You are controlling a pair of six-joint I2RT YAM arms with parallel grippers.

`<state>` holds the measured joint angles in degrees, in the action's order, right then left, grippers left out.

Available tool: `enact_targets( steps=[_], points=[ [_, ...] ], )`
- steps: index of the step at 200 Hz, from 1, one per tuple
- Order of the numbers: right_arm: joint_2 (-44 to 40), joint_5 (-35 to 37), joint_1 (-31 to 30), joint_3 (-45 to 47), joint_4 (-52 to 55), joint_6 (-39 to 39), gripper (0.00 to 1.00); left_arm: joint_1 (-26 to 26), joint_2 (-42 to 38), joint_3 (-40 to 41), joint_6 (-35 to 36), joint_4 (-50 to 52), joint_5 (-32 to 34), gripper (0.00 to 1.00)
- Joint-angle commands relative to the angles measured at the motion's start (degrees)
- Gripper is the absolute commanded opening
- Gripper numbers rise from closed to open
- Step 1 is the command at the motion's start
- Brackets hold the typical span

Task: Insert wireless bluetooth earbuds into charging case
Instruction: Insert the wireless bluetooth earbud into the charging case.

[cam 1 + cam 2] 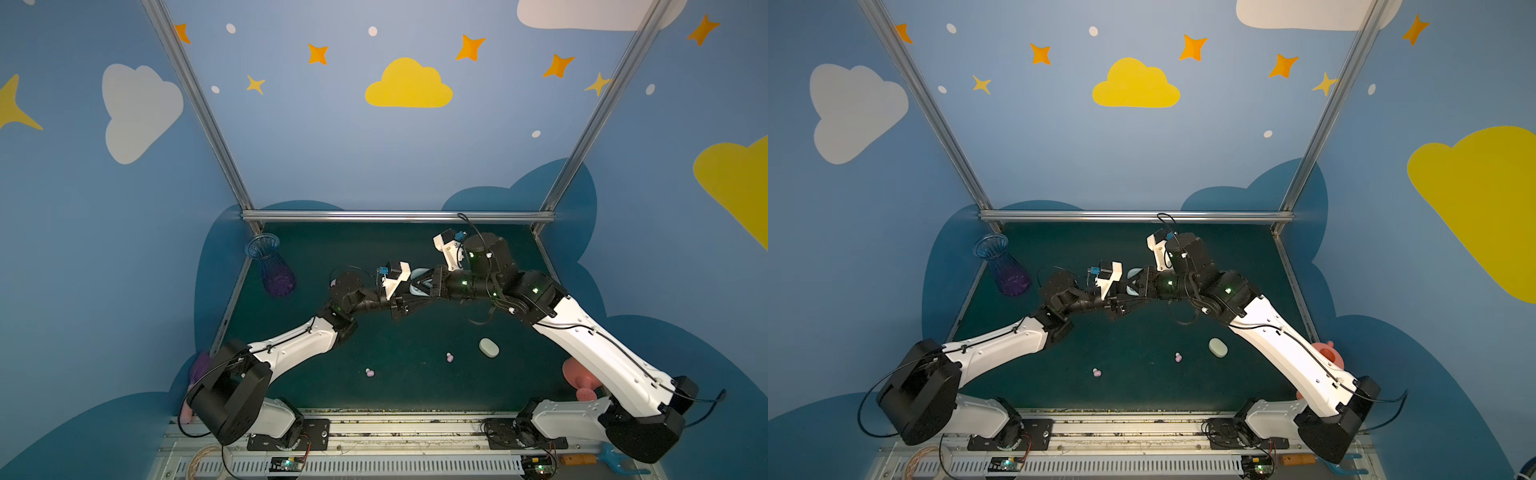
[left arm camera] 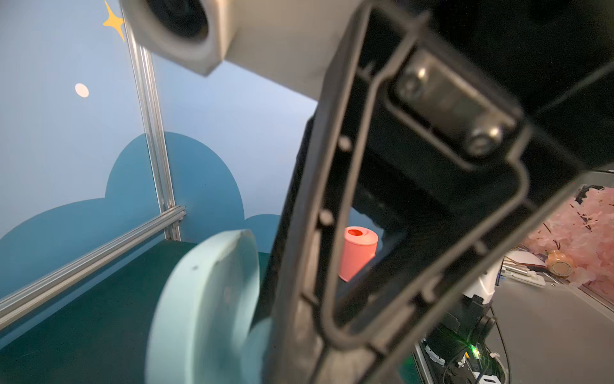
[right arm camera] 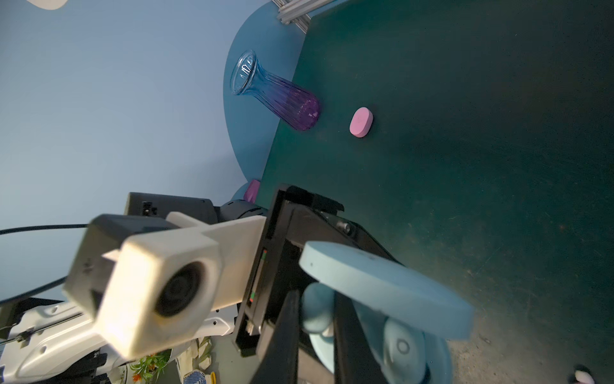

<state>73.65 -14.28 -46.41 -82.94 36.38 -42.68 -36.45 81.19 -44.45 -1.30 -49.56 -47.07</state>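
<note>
Lab booth: aluminium frame (image 1: 399,216), painted walls (image 1: 332,145)

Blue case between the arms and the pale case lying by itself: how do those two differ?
The blue case stands open, lid swung up; the pale case is shut. The blue case is gripped by the left pincer; the pale case lies untouched on the table. Colours differ: light blue versus whitish green. Both are smooth, rounded ovals.

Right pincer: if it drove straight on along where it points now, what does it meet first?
The open pale blue charging case, right at its tips and apparently held by the left pincer. The pale blue earbud in the right pincer would likely touch it first; depth is unclear.
</note>
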Motion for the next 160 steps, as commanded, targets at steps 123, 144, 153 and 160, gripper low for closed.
enact_targets(
  steps=[123, 144, 153, 160],
  points=[
    [-2.8, 0.0, -0.9, 1.6, 0.6, -1.6, 0.26, -0.1, -2.9, -0.5, 0.2, -2.0, 1.1, 0.16],
    [-3.0, 0.7, -0.9, 2.0, 1.5, -1.7, 0.33, -0.1, -3.2, -0.5, 0.6, -1.6, 1.4, 0.16],
    [-3.0, 1.0, -0.8, 2.2, 1.7, -1.7, 0.35, -0.1, -3.4, -0.5, 0.7, -1.6, 1.3, 0.16],
    [-3.1, 1.2, -0.9, 2.3, 1.7, -1.7, 0.36, -0.1, -3.5, -0.4, 0.8, -1.4, 1.3, 0.16]
  ],
)
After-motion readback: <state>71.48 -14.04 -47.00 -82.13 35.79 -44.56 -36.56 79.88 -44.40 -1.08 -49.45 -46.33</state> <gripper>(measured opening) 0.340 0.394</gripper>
